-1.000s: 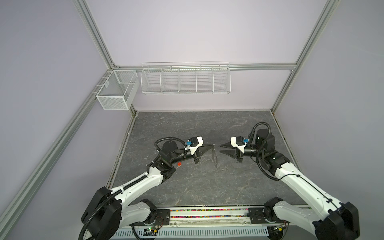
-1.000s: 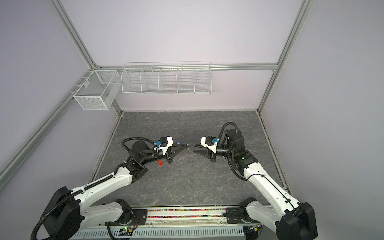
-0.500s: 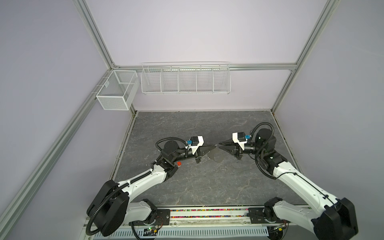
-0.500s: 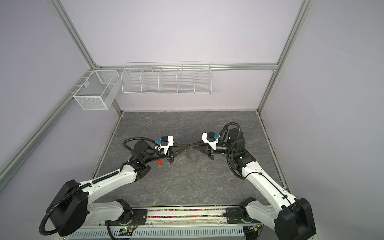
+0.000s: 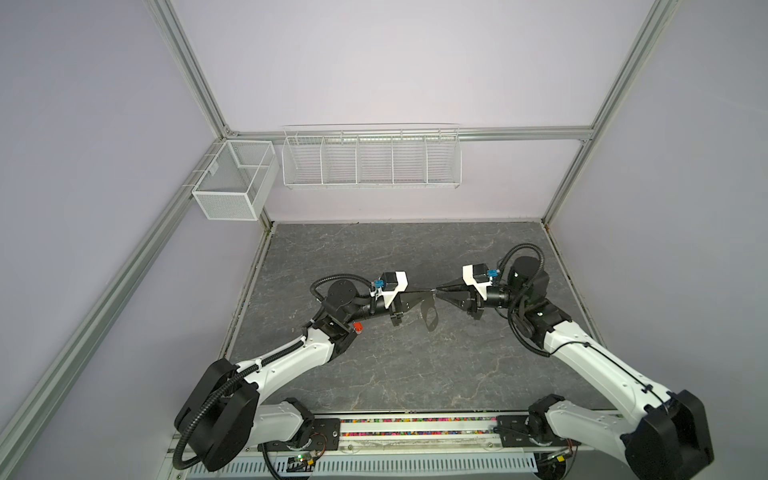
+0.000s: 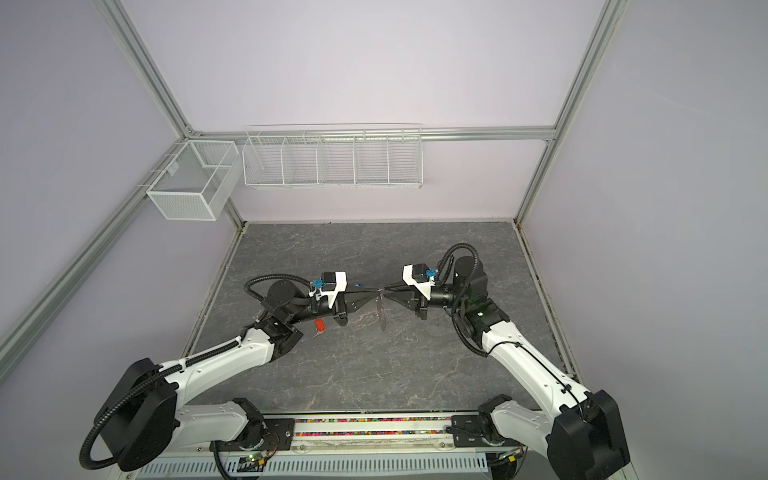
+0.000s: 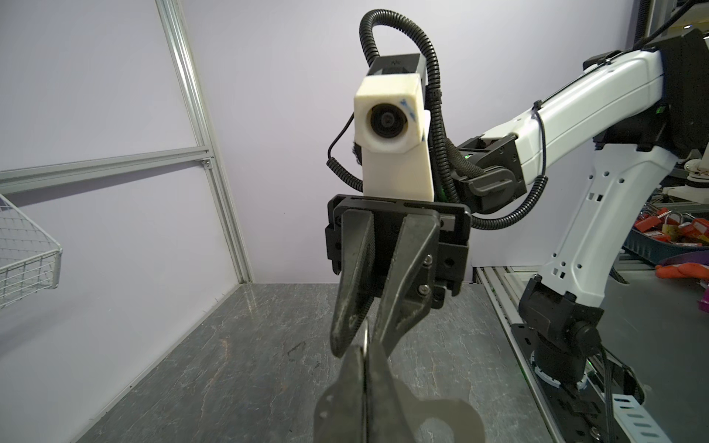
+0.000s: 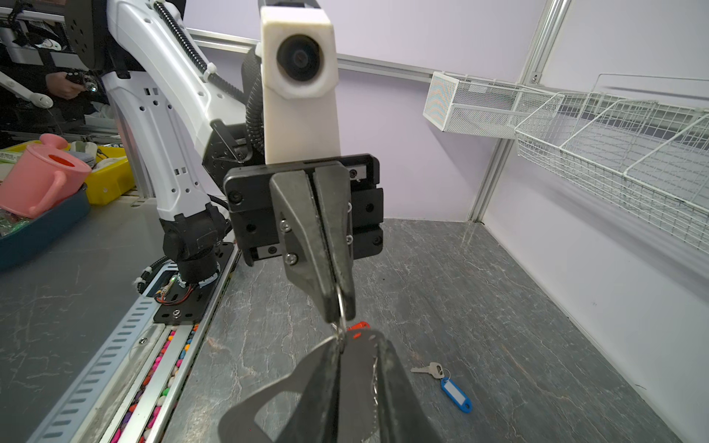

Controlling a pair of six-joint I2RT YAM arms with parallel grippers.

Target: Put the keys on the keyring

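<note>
The keyring (image 5: 430, 319) (image 6: 381, 318), a flat dark-grey holder with an oval cut-out, hangs in the air mid-table between both grippers. My left gripper (image 5: 431, 292) (image 7: 364, 356) is shut on a silver ring (image 8: 340, 303) at the holder's top. My right gripper (image 5: 436, 291) (image 8: 356, 339) meets it tip to tip and is still closing at the holder's top. One key with a blue tag (image 8: 455, 395) lies on the table. The orange-red-tagged key (image 5: 356, 328) (image 6: 319, 325) lies under my left arm.
A white wire basket rack (image 5: 370, 156) hangs on the back wall and a mesh box (image 5: 232, 183) on the left frame. The arms' base rail (image 5: 415, 428) runs along the front edge. Bins of other items (image 8: 46, 180) stand beyond the table.
The two grippers have come together tip to tip over the middle of the table. My right gripper's jaws have narrowed onto the keyring, which before hung from the left gripper alone.
</note>
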